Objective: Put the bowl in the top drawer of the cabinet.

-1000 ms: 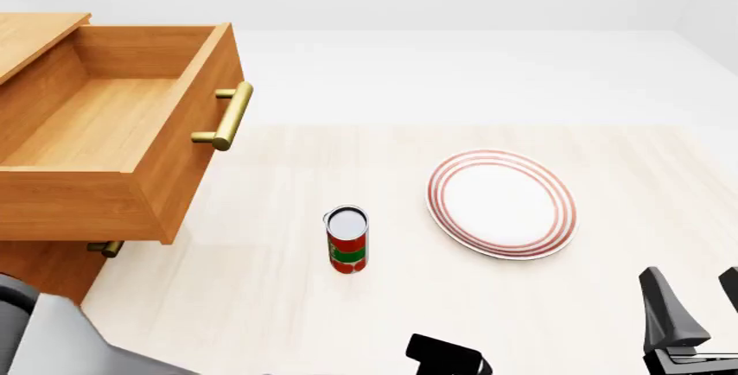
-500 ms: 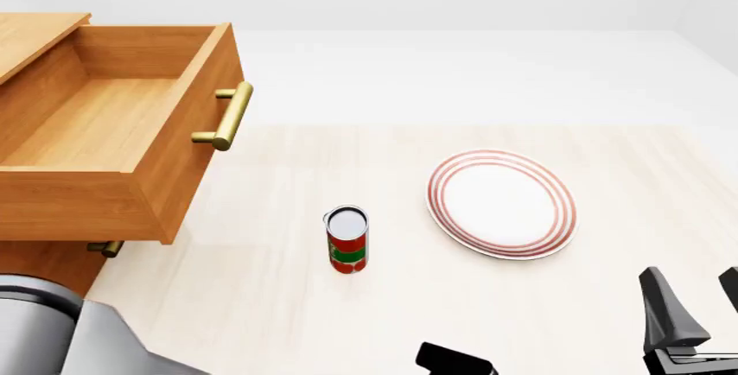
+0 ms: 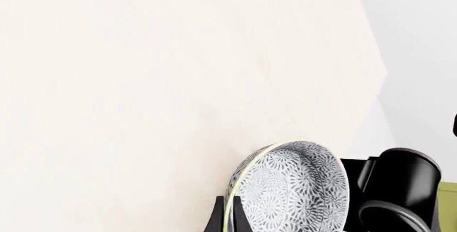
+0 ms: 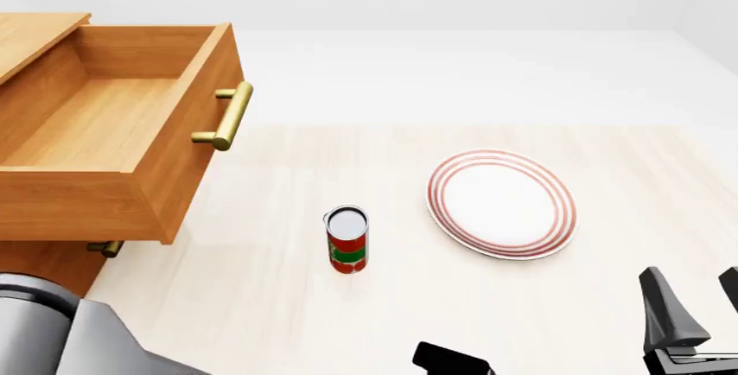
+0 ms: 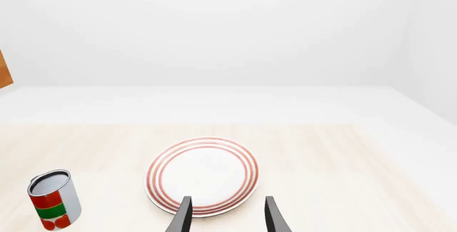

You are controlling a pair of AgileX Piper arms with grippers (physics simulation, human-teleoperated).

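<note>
**Speckled bowl gripped on edge, drawer open**

No writing can be read on the red-and-green can (image 4: 347,239), which stands upright on the pale table (image 4: 600,159) between the cabinet (image 4: 34,34) and the red-ringed plate (image 4: 502,204). The left gripper (image 3: 232,218) clamps the rim of the floral-speckled bowl (image 3: 292,189). The wooden top drawer (image 4: 110,133) stands pulled out, with its brass bar handle (image 4: 231,116). The right gripper (image 5: 227,216) is spread, holding nothing.
</note>
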